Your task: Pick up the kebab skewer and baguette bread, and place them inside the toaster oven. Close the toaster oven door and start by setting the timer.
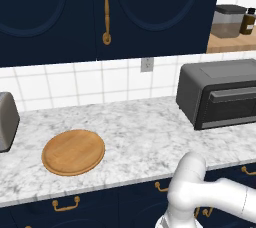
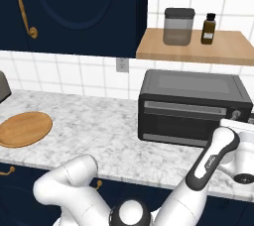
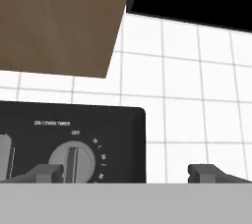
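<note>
The toaster oven [image 2: 193,88] is a dark grey box on the marble counter, also at the right of the left base view [image 1: 220,79]. The toaster oven door [image 2: 184,120] stands shut, its bar handle across the top. My gripper [image 3: 127,171] is open and holds nothing. It faces the oven's control panel, and the left fingertip [image 3: 47,172] is level with the timer knob [image 3: 73,161]. The knob's marker sits near OFF. My white hand [image 2: 238,127] hovers at the oven's right front end. The kebab skewer and baguette bread are hidden.
A round wooden board [image 1: 73,152] lies on the counter to the left, beside a silver toaster [image 1: 6,122]. Above the oven, a wooden shelf [image 2: 198,46] carries a jar [image 2: 178,26] and a brown bottle [image 2: 209,28]. Navy cabinets hang overhead.
</note>
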Robot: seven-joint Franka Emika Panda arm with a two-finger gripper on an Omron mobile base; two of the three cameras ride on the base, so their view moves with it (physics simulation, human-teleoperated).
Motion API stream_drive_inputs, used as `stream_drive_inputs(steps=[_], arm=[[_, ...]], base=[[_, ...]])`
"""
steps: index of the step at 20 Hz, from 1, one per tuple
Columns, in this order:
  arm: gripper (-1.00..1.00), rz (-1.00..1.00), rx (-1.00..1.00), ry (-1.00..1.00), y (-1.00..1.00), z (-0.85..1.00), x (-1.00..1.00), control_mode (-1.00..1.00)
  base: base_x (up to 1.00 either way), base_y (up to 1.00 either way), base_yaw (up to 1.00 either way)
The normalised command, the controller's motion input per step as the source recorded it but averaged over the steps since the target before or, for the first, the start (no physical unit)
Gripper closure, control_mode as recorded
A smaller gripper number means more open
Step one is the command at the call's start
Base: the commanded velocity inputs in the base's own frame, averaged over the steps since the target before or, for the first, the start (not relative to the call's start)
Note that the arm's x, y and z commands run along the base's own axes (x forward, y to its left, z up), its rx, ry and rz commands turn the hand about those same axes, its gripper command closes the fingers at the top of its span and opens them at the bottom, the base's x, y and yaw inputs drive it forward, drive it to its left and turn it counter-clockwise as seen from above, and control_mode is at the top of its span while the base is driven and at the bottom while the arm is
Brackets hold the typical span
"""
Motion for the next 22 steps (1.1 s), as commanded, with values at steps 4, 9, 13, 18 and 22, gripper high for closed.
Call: stream_drive_inputs(steps=[4,9,13,18,22], arm=[[-1.0,0.0,0.04,0.0,0.13,0.06,0.0,-1.0],[-1.0,0.0,0.03,0.0,0.14,0.07,0.07,-1.0],[-1.0,0.0,0.0,0.0,0.0,0.02,0.07,-1.0],[-1.0,0.0,0.0,-0.02,-0.1,0.0,0.01,-1.0],[-1.0,0.0,0.0,-0.04,0.0,0.0,0.0,-1.0]], base=[[0.0,0.0,0.0],[0.0,0.0,0.0],[0.0,0.0,0.0],[0.0,0.0,0.0],[0.0,0.0,0.0]])
